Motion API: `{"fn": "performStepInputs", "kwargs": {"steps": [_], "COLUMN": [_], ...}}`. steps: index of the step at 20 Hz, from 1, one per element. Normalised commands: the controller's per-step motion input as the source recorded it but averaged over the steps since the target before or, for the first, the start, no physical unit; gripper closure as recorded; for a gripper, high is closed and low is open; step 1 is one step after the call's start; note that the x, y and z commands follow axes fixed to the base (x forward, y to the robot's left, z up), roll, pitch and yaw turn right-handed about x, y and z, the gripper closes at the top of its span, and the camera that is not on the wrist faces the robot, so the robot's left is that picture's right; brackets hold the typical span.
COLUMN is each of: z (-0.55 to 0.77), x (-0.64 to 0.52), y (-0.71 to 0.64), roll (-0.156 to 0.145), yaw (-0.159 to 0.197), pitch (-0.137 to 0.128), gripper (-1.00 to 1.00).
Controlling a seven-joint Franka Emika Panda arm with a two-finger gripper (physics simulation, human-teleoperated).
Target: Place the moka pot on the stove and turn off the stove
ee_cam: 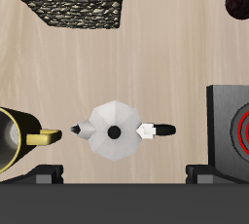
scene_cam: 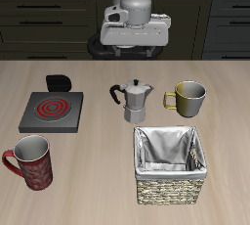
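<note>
The silver faceted moka pot (scene_cam: 135, 100) stands upright on the table between the stove and an olive mug, its dark handle toward the stove. From above, its lid knob and handle show in the wrist view (ee_cam: 115, 130). The stove (scene_cam: 53, 110) is a flat dark grey hotplate whose spiral coil (scene_cam: 52, 103) glows red; its black knob (scene_cam: 59, 80) sits at its back edge. One side of the stove (ee_cam: 228, 130) appears in the wrist view. My gripper (scene_cam: 131, 47) hangs open high above the table, behind the pot, holding nothing. Its fingertips (ee_cam: 44, 175) are spread wide.
An olive-metal mug (scene_cam: 187, 97) stands beside the pot, away from the stove. A woven basket (scene_cam: 173, 163) with a grey lining sits nearer the front edge. A red mug (scene_cam: 31, 162) stands in front of the stove.
</note>
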Motion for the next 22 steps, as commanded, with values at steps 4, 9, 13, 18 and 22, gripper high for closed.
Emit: {"fn": "performStepInputs", "kwargs": {"steps": [4,9,13,18,22], "z": [-0.2,-0.14,-0.12,-0.05,-0.01], "x": [-0.05,0.0,-0.02,-0.02,0.05], "y": [0.03,-0.13,-0.02,-0.05,0.03], "roll": [-0.027,-0.036,-0.001,-0.011,0.005], "yaw": [-0.032,-0.025,0.005,0.008,-0.017], "pitch": [-0.039,0.006,-0.003,-0.003,0.01], "gripper": [-1.0,-1.0,-1.0,-1.0,-1.0]}}
